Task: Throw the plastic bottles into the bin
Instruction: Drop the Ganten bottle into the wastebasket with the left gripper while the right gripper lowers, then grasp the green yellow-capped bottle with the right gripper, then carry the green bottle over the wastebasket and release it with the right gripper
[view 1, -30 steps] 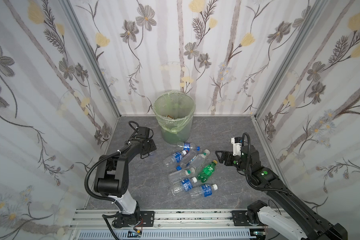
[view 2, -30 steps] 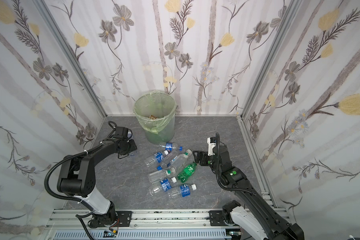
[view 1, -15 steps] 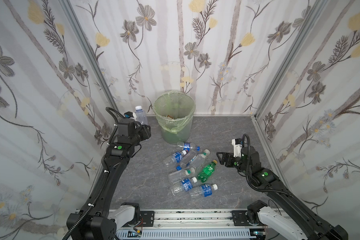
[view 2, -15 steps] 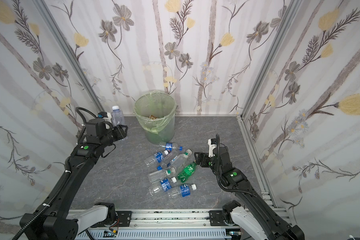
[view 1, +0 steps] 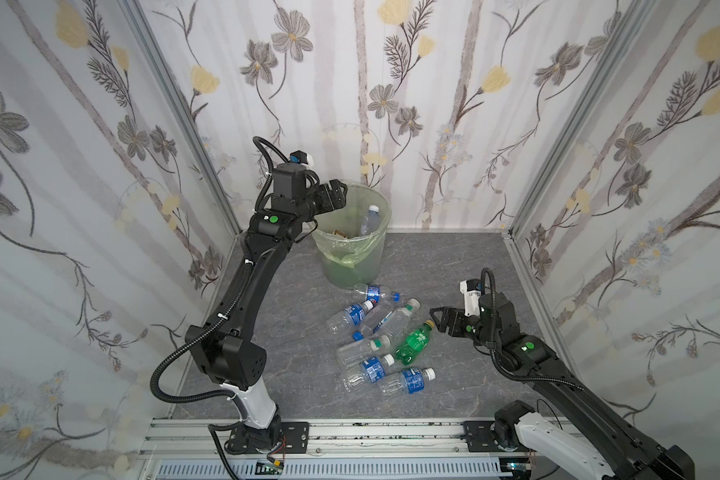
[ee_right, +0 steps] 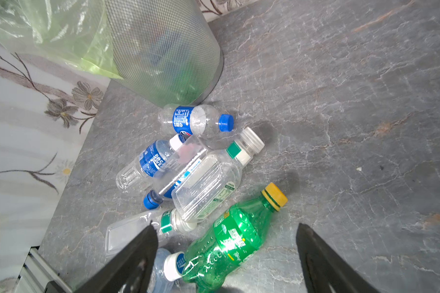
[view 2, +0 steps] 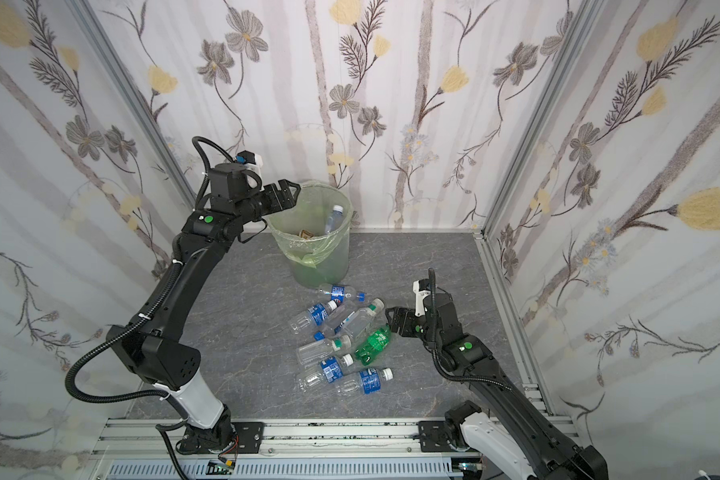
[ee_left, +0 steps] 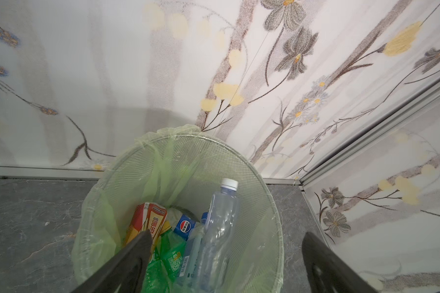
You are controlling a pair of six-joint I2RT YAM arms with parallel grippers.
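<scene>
Your left gripper [view 1: 336, 194] hangs wide and empty over the bin's [view 1: 366, 266] left rim. A clear bottle [ee_left: 220, 223] leans inside; only the left wrist view shows a blue label [ee_left: 186, 226] beside it. Your right gripper [ee_right: 224, 227], also wide, sits right of the loose bottles [view 1: 393, 321], by the green bottle [ee_right: 235, 236].

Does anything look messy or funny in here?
Yes. The green bag sags unevenly down the front of the bin, not neatly around its rim. A clear bottle inside leans up on end against the bin's wall, cap near the rim. Other bottles lie jumbled on the grey tabletop.
</scene>
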